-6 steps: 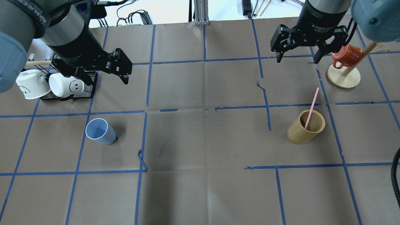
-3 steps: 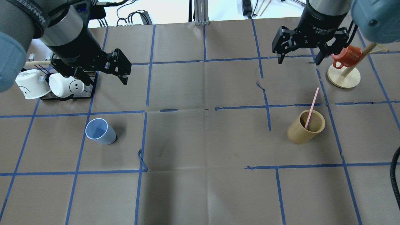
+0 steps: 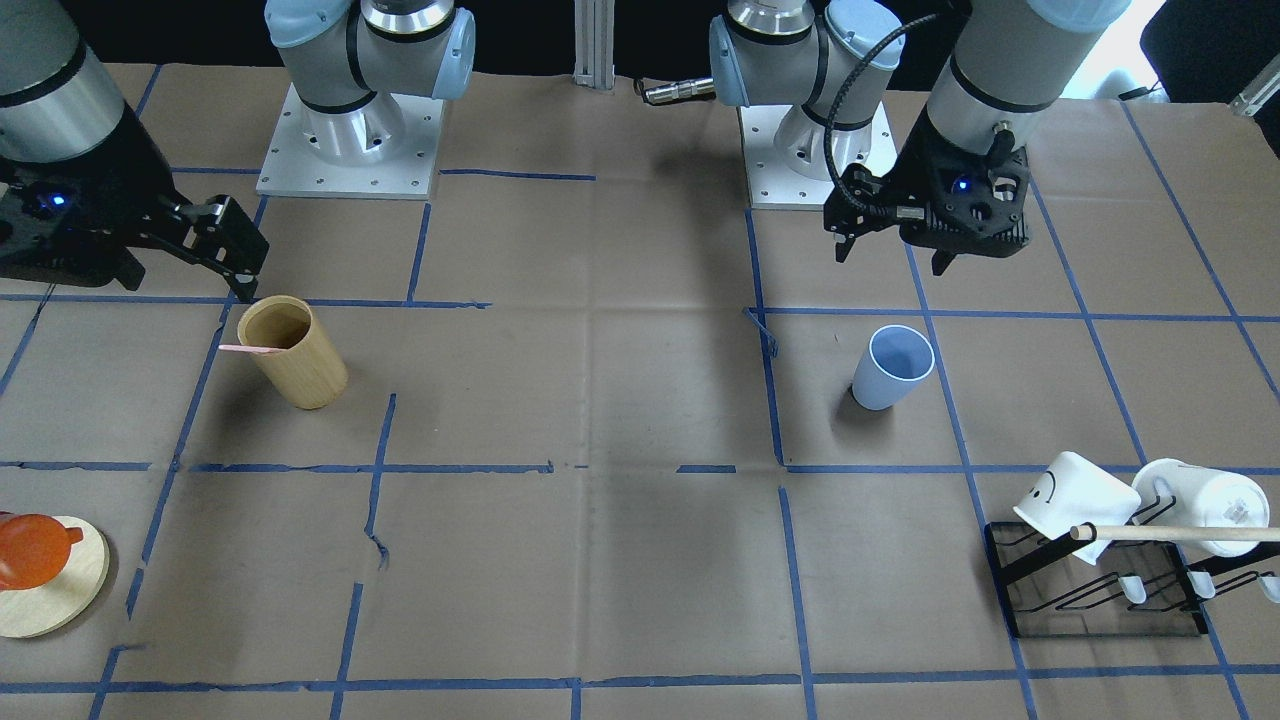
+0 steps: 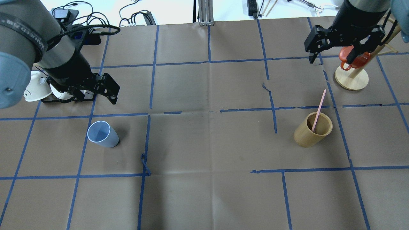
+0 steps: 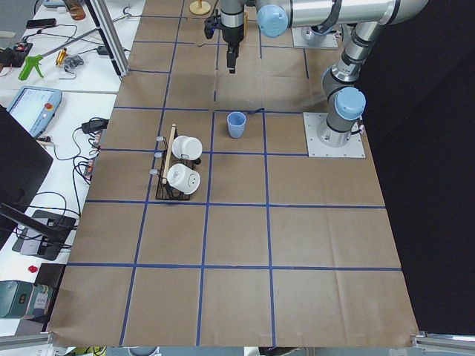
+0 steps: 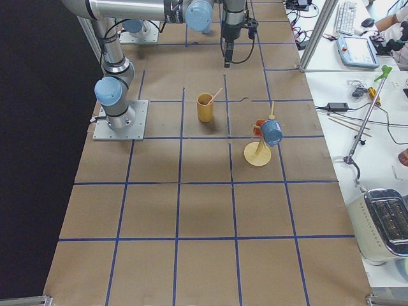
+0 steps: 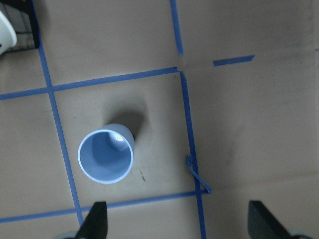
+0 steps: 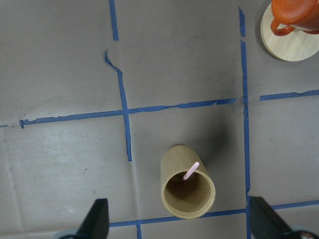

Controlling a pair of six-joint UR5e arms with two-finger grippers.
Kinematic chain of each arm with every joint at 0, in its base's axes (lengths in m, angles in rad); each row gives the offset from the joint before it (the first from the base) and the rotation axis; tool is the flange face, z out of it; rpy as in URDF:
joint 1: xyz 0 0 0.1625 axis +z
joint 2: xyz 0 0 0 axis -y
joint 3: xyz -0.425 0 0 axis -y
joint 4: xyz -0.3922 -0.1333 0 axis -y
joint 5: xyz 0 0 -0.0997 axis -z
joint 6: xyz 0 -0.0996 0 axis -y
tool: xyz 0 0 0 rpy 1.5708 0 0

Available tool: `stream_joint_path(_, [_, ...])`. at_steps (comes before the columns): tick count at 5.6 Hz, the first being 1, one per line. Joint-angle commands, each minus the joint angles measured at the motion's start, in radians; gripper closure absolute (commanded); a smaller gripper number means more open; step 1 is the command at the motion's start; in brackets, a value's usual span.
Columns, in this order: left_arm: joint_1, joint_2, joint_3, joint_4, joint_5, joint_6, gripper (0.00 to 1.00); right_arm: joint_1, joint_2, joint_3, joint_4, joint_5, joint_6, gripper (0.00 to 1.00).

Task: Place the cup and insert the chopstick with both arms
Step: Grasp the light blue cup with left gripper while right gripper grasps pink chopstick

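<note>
The light blue cup (image 4: 103, 134) stands upright and empty on the left of the table; it also shows in the front view (image 3: 893, 367) and the left wrist view (image 7: 105, 156). One pink chopstick (image 4: 319, 110) leans in a tan wooden cylinder (image 4: 311, 131) on the right, also seen from the right wrist (image 8: 191, 171). My left gripper (image 4: 92, 97) is open and empty, raised above the table just beyond the cup. My right gripper (image 4: 330, 60) is open and empty, high up, well beyond the cylinder and near the red mug.
Two white mugs (image 3: 1075, 495) hang on a black rack (image 3: 1100, 610) with a wooden dowel (image 3: 1170, 533) at the far left. A red mug (image 4: 354, 57) hangs on a stand with a round wooden base (image 4: 351, 80) at the far right. Blue tape lines grid the brown table.
My left arm has moved nearer, towards the cup, and now covers the white mugs in the overhead view. My right gripper has shifted right, towards the red mug. Both stay open.
</note>
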Motion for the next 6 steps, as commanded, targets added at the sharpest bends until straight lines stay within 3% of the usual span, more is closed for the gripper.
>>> stream_joint_path(1, [0.056, -0.015, -0.209, 0.25, -0.001, 0.06, 0.02, -0.034, -0.006, 0.097, -0.145, 0.007, -0.024, 0.0])
stream_joint_path(3, [0.061, -0.081, -0.317, 0.416, 0.001, 0.061, 0.03, -0.034, -0.059, 0.317, -0.338, 0.005, -0.024, 0.0])
stream_joint_path(4, [0.061, -0.148, -0.357, 0.496, 0.002, 0.064, 0.17, -0.034, -0.087, 0.426, -0.484, -0.005, -0.027, 0.0])
stream_joint_path(5, [0.061, -0.158, -0.357, 0.495, 0.007, 0.06, 0.5, -0.034, -0.112, 0.529, -0.611, -0.007, -0.027, 0.0])
stream_joint_path(6, [0.06, -0.161, -0.351, 0.495, 0.028, 0.055, 0.81, -0.036, -0.116, 0.554, -0.664, -0.011, -0.045, 0.0])
